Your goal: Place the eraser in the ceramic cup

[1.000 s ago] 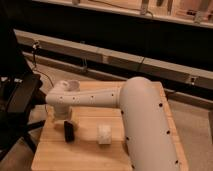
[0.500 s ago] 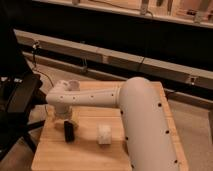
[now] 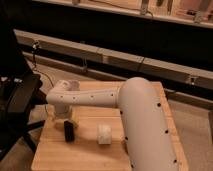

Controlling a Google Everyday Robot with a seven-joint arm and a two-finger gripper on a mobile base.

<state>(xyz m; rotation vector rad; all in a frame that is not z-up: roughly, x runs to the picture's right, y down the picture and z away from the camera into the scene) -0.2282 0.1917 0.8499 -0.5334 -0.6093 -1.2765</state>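
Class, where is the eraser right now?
In the camera view the eraser stands at the table's left, directly below the pincer and left of the whitish block.

Matt black eraser [image 3: 68, 131], wooden table [image 3: 85, 152]

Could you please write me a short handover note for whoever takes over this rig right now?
Gripper: at the left end of the white arm, low over the left part of the wooden table, directly above the eraser.
Eraser: black block standing on the table just below the gripper; whether it is gripped is unclear.
Ceramic cup: white, behind the arm's wrist near the table's far left edge, partly hidden.
Whitish block: on the table to the right of the eraser, not part of the job.
Done: arm positioned at the eraser.
Left: secure the eraser, carry it to the cup, drop it in.
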